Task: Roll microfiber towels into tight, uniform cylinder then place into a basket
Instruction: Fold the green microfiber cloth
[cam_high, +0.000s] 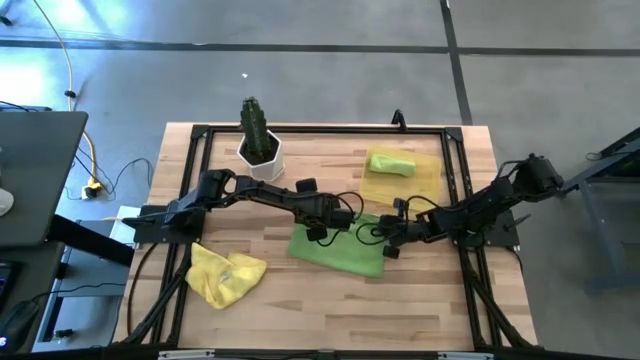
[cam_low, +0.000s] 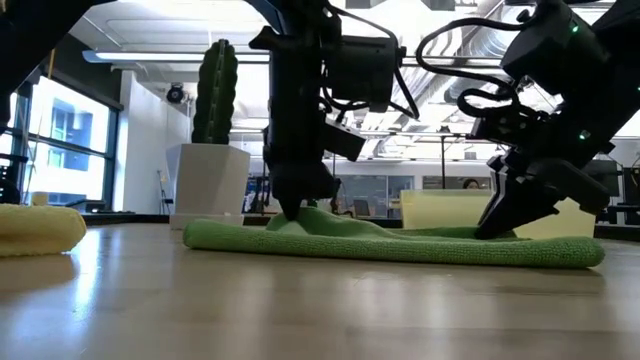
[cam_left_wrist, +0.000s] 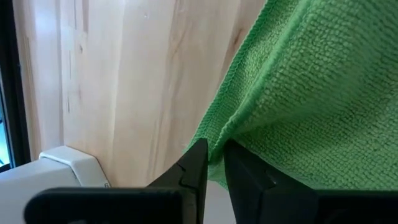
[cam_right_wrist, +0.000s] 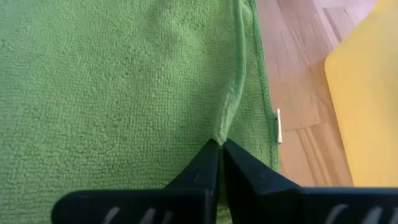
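Both my arms meet mid-table in the high view, over the flat lime green microfiber towel spread on the wooden slat table. My left gripper sits at the towel's far-left edge and my right gripper at its right edge. A crumpled bright yellow microfiber towel lies near the front left. One green towel, already rolled, rests in the shallow translucent yellow plastic basket at the back right, and a white pot with a green cactus stands back left.

Low view: the green towel lies as a low soft hump, with both grippers planted down into it and the yellow towel off to the side.

Left wrist view: my left fingers are nearly pressed together, pinching a fold of the towel's hemmed edge.

Right wrist view: my right fingers are squeezed together on a little ridge of cloth, just in from the stitched hem, with the basket's corner beside it.

Handling-wise, I'd say this thing is light, floppy and a bit grippy, so it bunches instead of sliding. Best hold is probably right on the hem at two spots along one edge, so the roll starts even and stays tight.
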